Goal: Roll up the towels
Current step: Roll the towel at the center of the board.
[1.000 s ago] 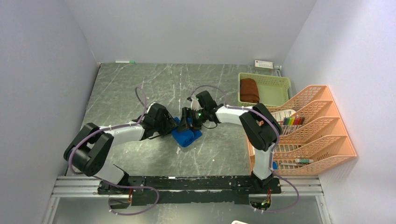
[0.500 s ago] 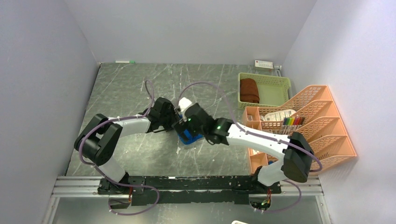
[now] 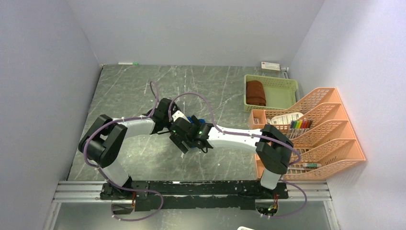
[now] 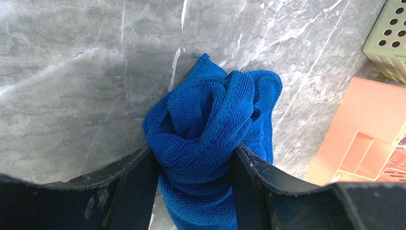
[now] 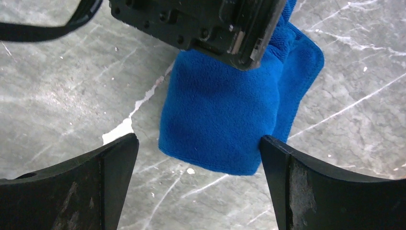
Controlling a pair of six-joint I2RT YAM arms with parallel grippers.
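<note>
- Green basket [image 3: 281,98] holds the rolled rust-brown towel [image 3: 255,93].
- Orange rack [image 3: 335,143] holds papers [image 3: 287,116] and markers [image 3: 300,124].
- Left hand [image 4: 194,163] pinches the blue towel [image 4: 210,120]; right hand [image 5: 198,153] is spread wide over it.

Top cam fixed high at near edge, looks down over whole table [image 3: 124,91]; L & R wrist cams v. close, facing down, both sharing blue towel [image 4: 206,139].

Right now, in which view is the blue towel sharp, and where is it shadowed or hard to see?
Left wrist: the blue towel is sharp, loops distinct, with a soft shadow on the table beside it. Right wrist: sharp too, evenly lit. Top external: small, almost hidden under the arms.
</note>
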